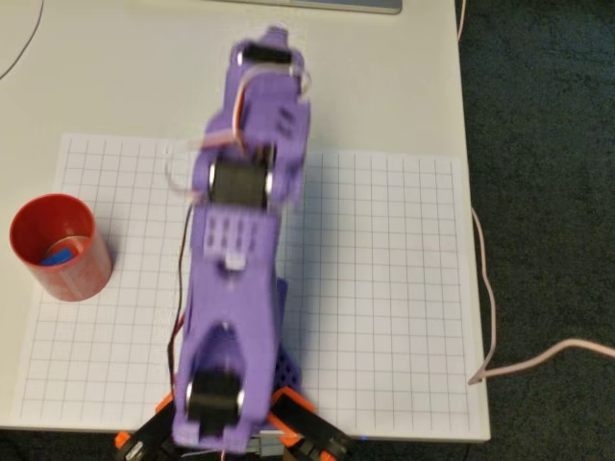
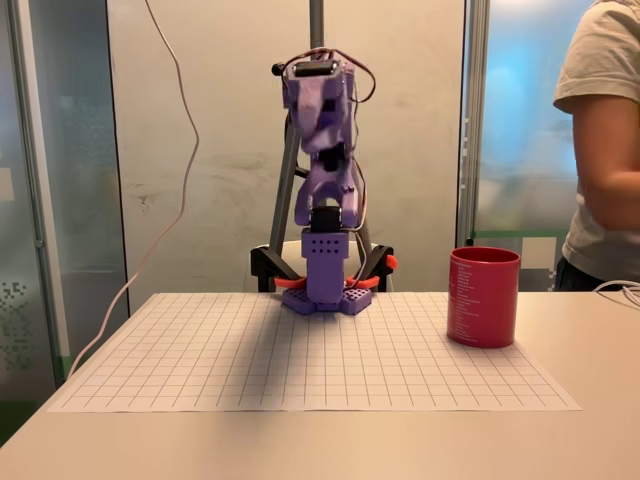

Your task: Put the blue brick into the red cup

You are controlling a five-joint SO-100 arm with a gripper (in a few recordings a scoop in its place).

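The red cup (image 1: 85,273) stands on the left edge of the grid sheet in the overhead view, and at the right in the fixed view (image 2: 483,297). Inside it, on the bottom, lies the blue brick (image 1: 60,255); the cup wall hides it in the fixed view. The purple arm is stretched up and forward over the sheet, well away from the cup. Its gripper (image 1: 272,101) (image 2: 326,150) hangs high above the sheet with nothing visible in it. How its jaws stand is not clear.
A white grid sheet (image 1: 384,288) covers the table. The arm's base (image 2: 326,290) sits at the sheet's edge. A thin cable (image 1: 485,288) runs along the table's right edge, with dark floor beyond. A person (image 2: 605,150) stands behind the cup's side of the table.
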